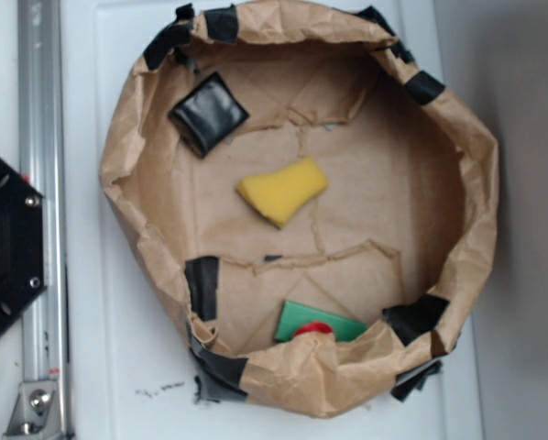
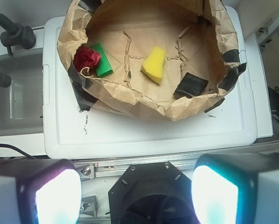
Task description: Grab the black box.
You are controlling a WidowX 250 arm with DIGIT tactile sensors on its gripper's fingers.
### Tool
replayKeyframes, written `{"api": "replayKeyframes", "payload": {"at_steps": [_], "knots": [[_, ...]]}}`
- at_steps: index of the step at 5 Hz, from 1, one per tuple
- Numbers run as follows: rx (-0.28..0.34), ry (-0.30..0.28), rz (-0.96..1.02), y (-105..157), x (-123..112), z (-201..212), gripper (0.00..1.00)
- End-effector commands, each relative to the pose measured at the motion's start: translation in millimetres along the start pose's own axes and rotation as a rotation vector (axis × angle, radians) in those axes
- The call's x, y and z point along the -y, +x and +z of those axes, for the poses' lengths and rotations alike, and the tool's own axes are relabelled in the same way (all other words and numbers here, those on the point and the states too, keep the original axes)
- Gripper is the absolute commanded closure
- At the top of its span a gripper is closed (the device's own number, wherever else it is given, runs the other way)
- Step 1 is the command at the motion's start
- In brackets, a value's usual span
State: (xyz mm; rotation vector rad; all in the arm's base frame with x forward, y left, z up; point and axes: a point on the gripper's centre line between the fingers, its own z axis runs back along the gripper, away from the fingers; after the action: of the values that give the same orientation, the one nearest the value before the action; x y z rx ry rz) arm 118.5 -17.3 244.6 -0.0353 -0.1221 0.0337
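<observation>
In the exterior view the small red crumpled object [image 1: 312,329] is mostly hidden behind the wall of the crumpled brown paper basin [image 1: 480,183], and the flat green rectangular block [image 1: 318,322] is partly covered. The claw [image 2: 137,193] is seen only in the wrist view, cut off at the lower edge; its two fingers [image 2: 216,193] are held wide apart, with nothing between them. The small square glossy black box [image 1: 208,114], wrinkled on its surface, is laid inside the basin against the wall. The wedge-shaped yellow sponge [image 1: 282,190] is placed near the middle.
</observation>
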Motion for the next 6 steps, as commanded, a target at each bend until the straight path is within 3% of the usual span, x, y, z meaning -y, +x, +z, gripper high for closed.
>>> {"api": "replayKeyframes", "payload": {"at_steps": [1,2,3,4,5,6], "knots": [[0.0,0.0,0.0,0.0,0.0,0.0,0.0],[0.003,0.038,0.136,48.9,-11.6,-15.1,0.0],[-0.042,0.013,0.355,92.9,-34.0,-38.9,0.0],[-0.167,0.013,0.486,120.4,-49.3,-86.7,0.0],[-0.249,0.096,0.473,119.8,-63.0,-129.0,0.0],[-0.316,0.118,0.439,107.2,-70.7,-154.9,0.0]]}}
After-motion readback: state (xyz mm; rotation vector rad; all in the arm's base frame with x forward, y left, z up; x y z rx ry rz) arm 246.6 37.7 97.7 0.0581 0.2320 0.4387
